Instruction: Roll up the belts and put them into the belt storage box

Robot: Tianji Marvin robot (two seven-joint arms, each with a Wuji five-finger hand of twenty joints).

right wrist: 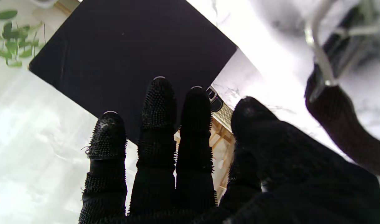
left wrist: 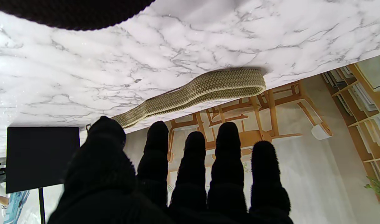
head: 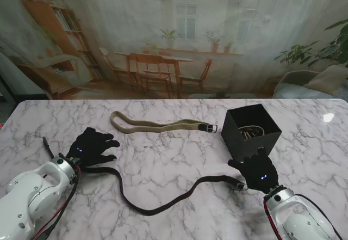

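Black belt (head: 163,199) awaiting roll; both robot hands empty, fingers spread.
Left robot hand (head: 93,146) and right robot hand (head: 258,170) hover at its ends above the worktop (head: 174,153); tan belt (head: 157,124) lies farther off, box (head: 251,131) just beyond right. Next: grip buckle end, start coiling.

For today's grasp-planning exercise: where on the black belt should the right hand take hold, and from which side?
Probably at the buckle end of the black belt, which lies flat right beside the right hand. Come down from above, closing on the strap just behind the metal buckle: it is stiffer there and gives a firm core to roll from. The belt's other end lies by the left hand.
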